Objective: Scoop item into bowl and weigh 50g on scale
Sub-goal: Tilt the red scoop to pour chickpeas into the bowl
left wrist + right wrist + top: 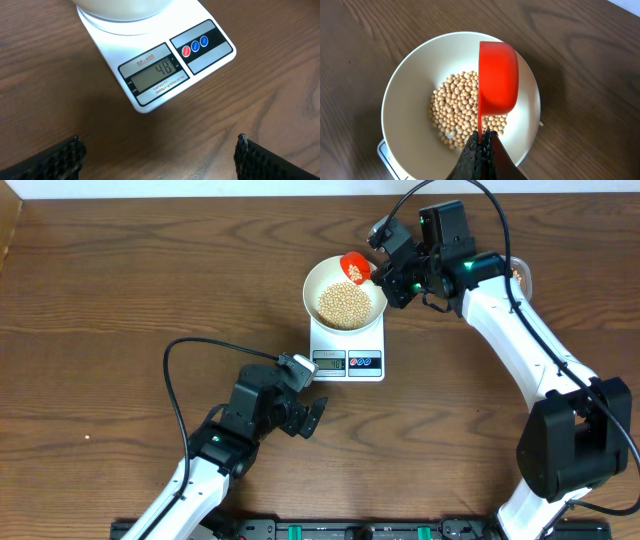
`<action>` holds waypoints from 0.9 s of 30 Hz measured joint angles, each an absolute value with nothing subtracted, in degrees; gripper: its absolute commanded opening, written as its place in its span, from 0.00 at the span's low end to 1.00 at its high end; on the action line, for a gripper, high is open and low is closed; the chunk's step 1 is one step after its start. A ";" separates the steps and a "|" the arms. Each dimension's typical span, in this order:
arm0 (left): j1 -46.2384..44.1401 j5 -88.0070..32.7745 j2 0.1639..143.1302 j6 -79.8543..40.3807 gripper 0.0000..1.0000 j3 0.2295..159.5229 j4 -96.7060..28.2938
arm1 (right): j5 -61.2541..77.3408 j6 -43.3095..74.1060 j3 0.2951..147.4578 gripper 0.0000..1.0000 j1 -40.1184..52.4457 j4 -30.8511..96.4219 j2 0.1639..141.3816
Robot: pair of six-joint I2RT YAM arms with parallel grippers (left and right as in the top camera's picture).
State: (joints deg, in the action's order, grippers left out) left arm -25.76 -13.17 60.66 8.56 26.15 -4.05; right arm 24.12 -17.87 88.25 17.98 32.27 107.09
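Observation:
A white bowl (315, 280) stands on the white scale (347, 363), and a pile of beige beans (344, 305) lies in it. The bowl (410, 85) and its beans (455, 105) take up the middle of the right wrist view. My right gripper (385, 272) is shut on the thin handle of a red scoop (354, 267), which hangs tipped on its side over the bowl's far right rim. In the right wrist view the scoop (497, 77) shows only its outer shell. My left gripper (159, 142) stands open over bare wood in front of the scale (145, 75), whose display (155, 72) reads 48.
A container's rim (520, 275) peeks out behind my right arm at the far right, mostly hidden. A black cable (175, 395) arcs through the air from my left wrist camera back to my left arm. The table is dark brown wood (120, 300).

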 measured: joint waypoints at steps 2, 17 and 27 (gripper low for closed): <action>-25.76 -13.17 60.66 8.56 0.97 26.15 -4.05 | 24.12 -18.09 88.25 0.01 17.98 32.27 107.09; -25.76 -13.17 60.66 8.56 0.97 26.15 -4.05 | 23.92 -18.72 88.25 0.01 17.98 32.27 107.07; -25.76 -13.17 60.66 8.56 0.97 26.15 -4.05 | 23.90 -19.14 88.25 0.01 17.98 32.27 107.09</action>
State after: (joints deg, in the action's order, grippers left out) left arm -25.76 -13.17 60.66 8.56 26.15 -4.05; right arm 23.90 -19.14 88.25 17.98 32.27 107.09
